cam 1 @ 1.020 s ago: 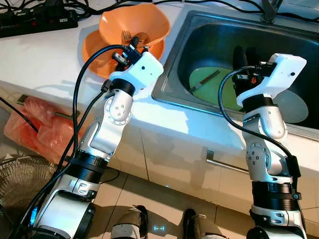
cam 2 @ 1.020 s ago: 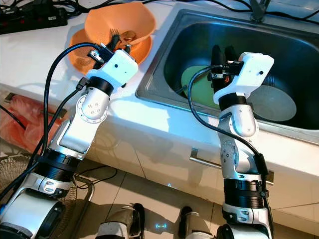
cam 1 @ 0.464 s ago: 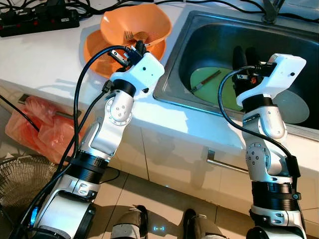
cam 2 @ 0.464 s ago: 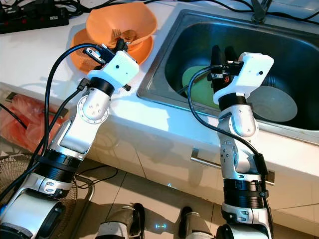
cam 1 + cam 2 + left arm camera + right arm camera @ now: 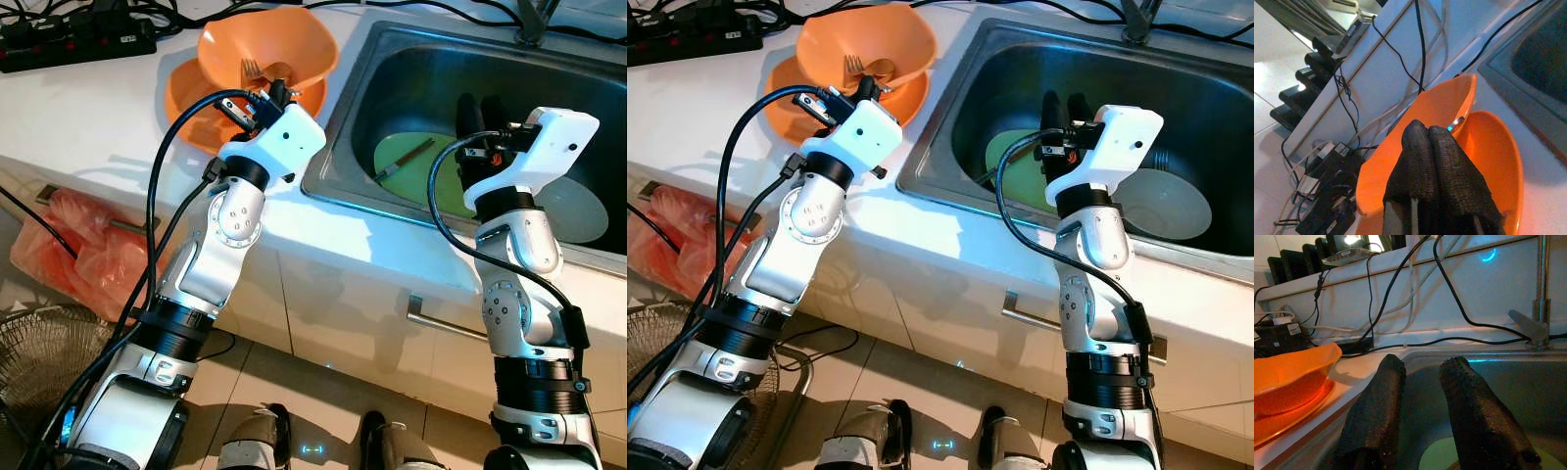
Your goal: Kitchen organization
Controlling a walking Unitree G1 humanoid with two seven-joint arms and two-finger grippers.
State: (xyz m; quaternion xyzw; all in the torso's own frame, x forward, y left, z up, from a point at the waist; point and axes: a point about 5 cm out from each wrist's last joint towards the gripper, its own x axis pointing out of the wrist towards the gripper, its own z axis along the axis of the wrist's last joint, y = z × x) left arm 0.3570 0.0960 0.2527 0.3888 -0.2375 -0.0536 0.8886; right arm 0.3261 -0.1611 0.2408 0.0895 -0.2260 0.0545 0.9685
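A white counter [image 5: 88, 108] runs to a steel sink [image 5: 411, 59]. Near the sink's rim, an orange bowl [image 5: 265, 39] holding a fork [image 5: 249, 69] sits in another orange bowl [image 5: 186, 98]. The left tool [image 5: 1427, 142] hovers there, clenched empty. The right tool [image 5: 1420, 396] hangs released over a green plate [image 5: 411, 162]. Cables crowd the counter's back edge.

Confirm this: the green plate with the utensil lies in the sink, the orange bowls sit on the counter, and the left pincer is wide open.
One error: the left pincer is shut, fingers pressed together in the left wrist view. The green plate with the utensil does lie in the sink, and the orange bowls sit on the counter.
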